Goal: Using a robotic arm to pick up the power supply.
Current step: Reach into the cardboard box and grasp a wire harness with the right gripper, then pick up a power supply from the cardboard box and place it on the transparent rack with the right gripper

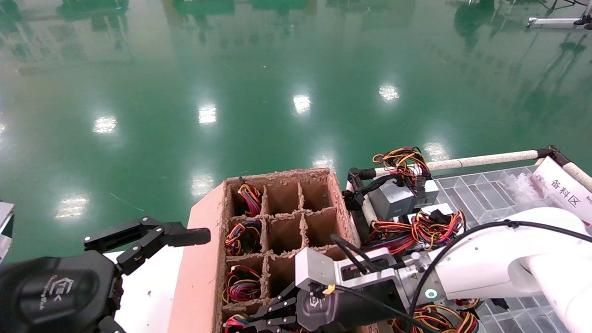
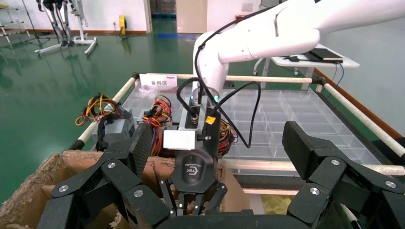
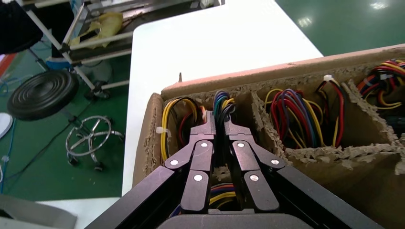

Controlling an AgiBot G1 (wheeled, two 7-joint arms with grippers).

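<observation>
One cardboard box [image 1: 203,259], its visible cells in three columns; four cells of the left column filled with coloured wire bundles [image 1: 241,283], five visible cells bare; two grey power supplies [image 1: 392,199] on the clear divided tray [image 1: 481,189]; two black claws, left claw [image 1: 185,237] and right claw [image 1: 252,320]; one white table [image 3: 210,43]; one white label sign [image 1: 566,189]

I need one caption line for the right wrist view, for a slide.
Right gripper closed on a wire bundle inside a corner cell of the cardboard divider box.
</observation>
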